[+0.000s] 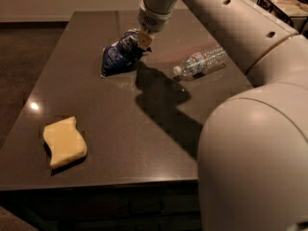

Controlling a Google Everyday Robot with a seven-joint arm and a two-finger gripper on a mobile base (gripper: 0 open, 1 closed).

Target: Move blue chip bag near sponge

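Observation:
The blue chip bag (117,56) is at the far middle of the dark table (144,143), tilted, with its right end raised and its left end low near the tabletop. My gripper (143,39) comes down from the arm above and is shut on the bag's raised right end. The pale yellow sponge (64,141) lies flat near the front left corner of the table, well apart from the bag and the gripper.
A clear plastic water bottle (201,61) lies on its side to the right of the bag. My arm's large pale body (255,143) fills the right front. The table's front edge runs just below the sponge. A dark rack (285,5) stands at the far right.

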